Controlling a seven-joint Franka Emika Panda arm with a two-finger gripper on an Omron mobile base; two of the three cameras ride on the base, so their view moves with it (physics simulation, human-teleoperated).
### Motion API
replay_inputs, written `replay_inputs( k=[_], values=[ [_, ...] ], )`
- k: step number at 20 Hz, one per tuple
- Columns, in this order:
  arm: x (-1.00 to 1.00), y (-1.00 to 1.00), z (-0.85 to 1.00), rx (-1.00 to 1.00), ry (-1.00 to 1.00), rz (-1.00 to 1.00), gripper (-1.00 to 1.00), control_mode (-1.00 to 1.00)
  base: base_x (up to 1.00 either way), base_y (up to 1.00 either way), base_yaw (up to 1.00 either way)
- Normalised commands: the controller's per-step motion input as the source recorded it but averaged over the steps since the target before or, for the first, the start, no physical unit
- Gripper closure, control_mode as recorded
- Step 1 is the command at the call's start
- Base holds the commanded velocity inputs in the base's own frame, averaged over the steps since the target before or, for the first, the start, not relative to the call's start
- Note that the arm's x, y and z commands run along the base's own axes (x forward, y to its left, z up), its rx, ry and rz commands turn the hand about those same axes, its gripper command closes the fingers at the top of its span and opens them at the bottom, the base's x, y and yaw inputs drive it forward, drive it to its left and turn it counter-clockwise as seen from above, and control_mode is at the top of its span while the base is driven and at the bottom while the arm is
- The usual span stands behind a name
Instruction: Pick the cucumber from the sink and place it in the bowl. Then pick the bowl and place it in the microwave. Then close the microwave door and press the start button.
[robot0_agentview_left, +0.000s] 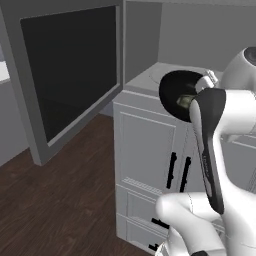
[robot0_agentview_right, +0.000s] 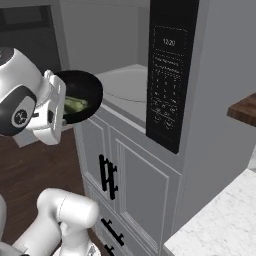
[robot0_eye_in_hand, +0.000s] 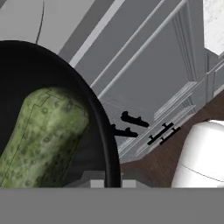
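**Bowl with cucumber held up at the microwave's mouth**

The cucumber (robot0_eye_in_hand: 41, 135) lies inside the bowl (robot0_agentview_left: 172, 90), a knobbly green piece resting against the dark inner wall. In the right base view it shows as a pale green patch (robot0_agentview_right: 75, 105) low in the black bowl (robot0_agentview_right: 87, 90). The bowl is off every surface and tipped, its open face turned toward the arm rather than upward. It hangs in front of the microwave (robot0_agentview_right: 172, 75), just outside the open cavity and a little above the level of the cavity floor (robot0_agentview_left: 150, 77).

The tool (robot0_agentview_right: 62, 107) sits at the bowl's near rim, and its jaws are drawn close together, pinching that rim; the bowl's edge (robot0_eye_in_hand: 103, 131) runs right down to the tool's fingertips in the hand view.

The microwave door (robot0_agentview_left: 70, 75) stands swung wide open, on the side of the cavity away from the microwave's dark control panel (robot0_agentview_right: 167, 75), whose display shows lit digits. The door's dark glass faces into the room.

Below the microwave are grey panelled cabinet doors (robot0_agentview_left: 150, 150) with black handles (robot0_agentview_left: 172, 170), and drawers beneath them. A dark wooden floor (robot0_agentview_left: 65, 200) spreads out under the open door. To the far side of the control panel, a white marbled counter (robot0_agentview_right: 220, 220) shows low down.
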Motion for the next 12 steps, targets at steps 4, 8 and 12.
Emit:
replay_inputs(
  k=[4, 8, 12],
  values=[
    [0.27, -0.19, 0.36, 0.00, -0.13, -0.07, 1.00, -1.00, 0.00, 0.00, 0.00],
    [0.36, -0.27, 0.33, 0.00, -0.01, -0.22, 1.00, -1.00, 0.00, 0.00, 0.00],
    [0.61, -0.14, 0.21, 0.00, 0.00, -0.26, 1.00, -1.00, 0.00, 0.00, 0.00]
  ],
)
